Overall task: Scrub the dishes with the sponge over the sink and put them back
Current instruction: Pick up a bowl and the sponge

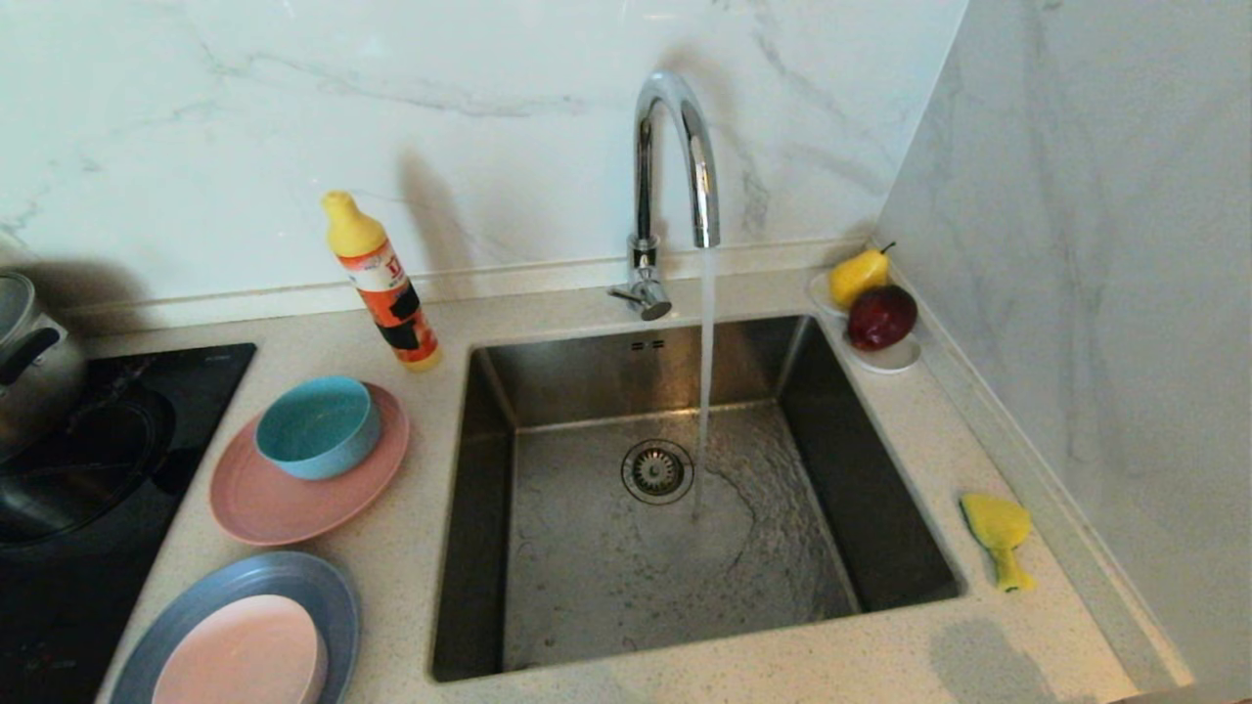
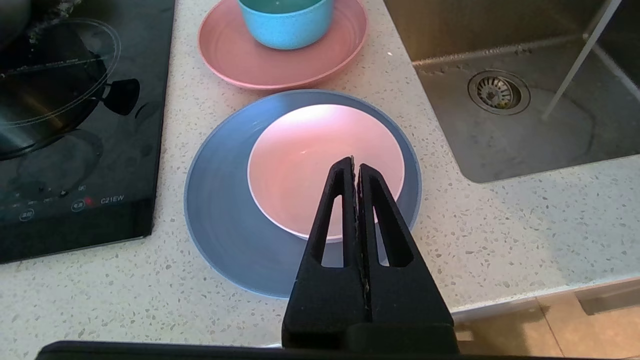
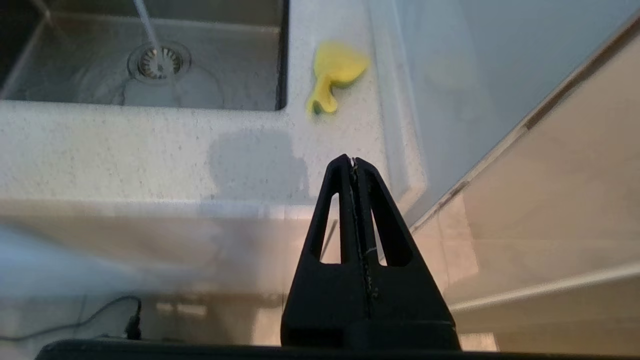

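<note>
Four matte pastel dishes wait on the speckled stone surface (image 1: 421, 587) left of the square stainless-steel sink (image 1: 861, 489): a teal bowl (image 1: 318, 427) sits on a salmon-pink plate (image 1: 274, 504), and nearer the front edge a pale pink bowl (image 2: 310, 150) rests on a grey-blue plate (image 2: 220, 225). Water runs from the curved chrome tap (image 1: 675, 147) into the basin beside the round strainer drain (image 1: 657, 471). The floppy yellow sponge (image 1: 998, 533) lies on the surface right of the sink, near the marble wall. The left gripper (image 2: 356, 161) hangs above the pale pink bowl, jaws pressed together and empty. The right gripper (image 3: 352, 160) hovers off the front edge, short of the sponge, jaws likewise closed on nothing.
</note>
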Available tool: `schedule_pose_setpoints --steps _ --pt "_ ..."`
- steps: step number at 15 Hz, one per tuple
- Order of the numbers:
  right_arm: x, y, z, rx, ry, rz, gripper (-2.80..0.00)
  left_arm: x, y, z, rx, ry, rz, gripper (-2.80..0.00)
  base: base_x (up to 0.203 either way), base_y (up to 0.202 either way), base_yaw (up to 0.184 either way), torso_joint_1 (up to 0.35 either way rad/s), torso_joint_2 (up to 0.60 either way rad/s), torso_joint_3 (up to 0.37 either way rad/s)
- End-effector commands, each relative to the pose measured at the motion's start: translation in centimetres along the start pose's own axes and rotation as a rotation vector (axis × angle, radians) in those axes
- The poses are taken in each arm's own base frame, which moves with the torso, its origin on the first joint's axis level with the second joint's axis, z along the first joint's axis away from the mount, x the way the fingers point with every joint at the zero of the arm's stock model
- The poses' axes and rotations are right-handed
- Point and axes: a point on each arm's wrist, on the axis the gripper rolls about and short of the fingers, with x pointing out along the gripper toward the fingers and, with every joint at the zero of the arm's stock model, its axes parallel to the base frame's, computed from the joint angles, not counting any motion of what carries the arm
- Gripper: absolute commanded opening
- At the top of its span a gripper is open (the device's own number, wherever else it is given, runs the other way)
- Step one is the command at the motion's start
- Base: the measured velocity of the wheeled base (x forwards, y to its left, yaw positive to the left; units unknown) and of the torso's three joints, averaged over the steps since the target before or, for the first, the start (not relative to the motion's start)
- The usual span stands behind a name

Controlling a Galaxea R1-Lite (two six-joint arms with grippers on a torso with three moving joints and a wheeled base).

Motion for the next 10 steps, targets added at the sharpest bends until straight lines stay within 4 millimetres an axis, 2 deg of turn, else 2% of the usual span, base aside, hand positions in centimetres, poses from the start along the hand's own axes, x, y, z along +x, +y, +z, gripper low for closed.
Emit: schedule_pose_setpoints --steps 1,5,10 --pt "-1.1 -0.3 3.5 0.002 -0.066 0.015 -2.8 0.1 0.0 -0.3 -0.001 0.015 -0.001 -2.8 0.0 0.0 0.0 0.0 0.0 0.0" --pt "-0.8 -0.4 8.2 -0.014 -0.047 0.154 -2.8 0.1 0.0 -0.3 -0.001 0.015 -0.001 -2.8 0.0 0.0 0.0 0.0 0.0 0.0" --pt "3.1 -0.4 11.4 -0.024 0.115 0.278 -2.8 0.1 0.0 -0.3 -0.001 0.015 -0.001 -2.8 0.0 0.0 0.0 0.0 0.0 0.0"
